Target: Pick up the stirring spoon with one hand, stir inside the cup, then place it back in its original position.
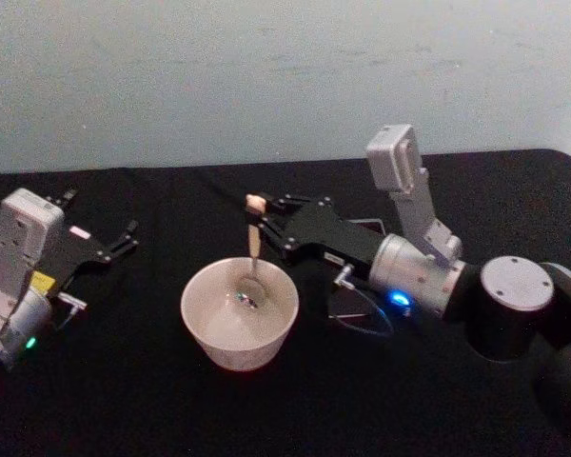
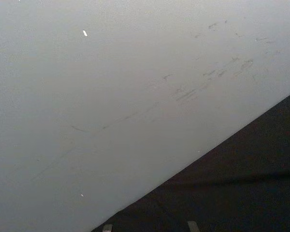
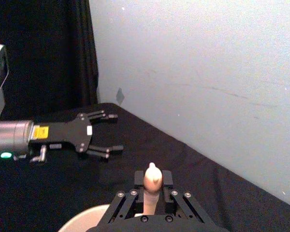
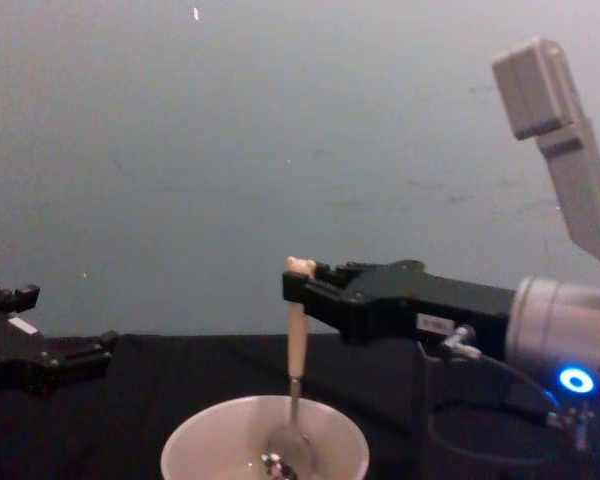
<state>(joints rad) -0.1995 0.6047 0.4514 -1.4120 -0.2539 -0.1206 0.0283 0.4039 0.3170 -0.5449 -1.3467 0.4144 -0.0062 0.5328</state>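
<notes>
Stirring seems under way: the right gripper [image 1: 258, 226] clamps the stirring spoon [image 1: 253, 246] upright, tip inside the cup [image 1: 212, 328], so next it must lift clear and return it, while the left gripper [image 3: 114, 132] sits parked at the left, jaws apart.

Head view: high, down onto bench [image 1: 124, 400]. Chest view: low, near, facing far wall [image 4: 130, 150]; both share cup [image 1: 233, 347]. Wrist views face wall; right one catches left claw [image 3: 116, 132].

Upright stirring spoon [image 1: 253, 249] w/ tip in wide cream cup [image 1: 236, 345] (bear head on top), right hand [image 1: 258, 225] gripping handle.
</notes>
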